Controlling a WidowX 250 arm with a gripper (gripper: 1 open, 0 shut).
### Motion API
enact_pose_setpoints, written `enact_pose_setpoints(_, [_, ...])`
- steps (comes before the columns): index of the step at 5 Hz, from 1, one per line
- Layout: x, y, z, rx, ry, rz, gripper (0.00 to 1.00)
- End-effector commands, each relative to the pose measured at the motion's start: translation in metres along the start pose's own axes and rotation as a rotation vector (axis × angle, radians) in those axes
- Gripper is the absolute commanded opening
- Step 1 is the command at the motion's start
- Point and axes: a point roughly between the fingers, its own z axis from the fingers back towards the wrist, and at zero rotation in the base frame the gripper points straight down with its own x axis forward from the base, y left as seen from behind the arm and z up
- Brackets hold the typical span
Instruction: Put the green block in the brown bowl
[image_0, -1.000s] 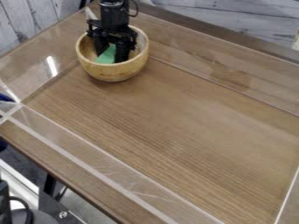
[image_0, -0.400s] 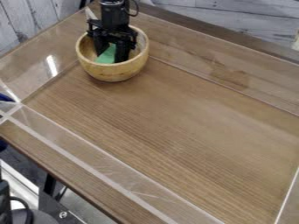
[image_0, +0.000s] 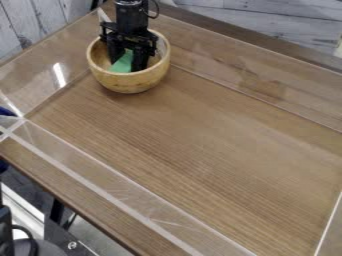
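The brown bowl (image_0: 128, 67) stands at the far left of the wooden table. Inside it lies the green block (image_0: 123, 63), leaning against the bowl's inner wall, partly hidden by the gripper. My black gripper (image_0: 130, 52) reaches straight down into the bowl, right above the block. Its fingers stand apart on either side of the block, wider than the block, so it is open. I cannot make out whether a finger touches the block.
The wooden table (image_0: 201, 140) has low clear plastic walls (image_0: 80, 170) around its edges. A pale plank wall runs behind it. Dark frame parts and cables show below the front left corner.
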Motion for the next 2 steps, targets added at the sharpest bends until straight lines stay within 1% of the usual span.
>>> enact_pose_setpoints(1, [-0.0001,0.0009,-0.007,-0.006,0.017,0.016,0.0])
enact_pose_setpoints(2, [0.0002,0.0006,-0.0071,-0.008,0.023,0.017,0.0])
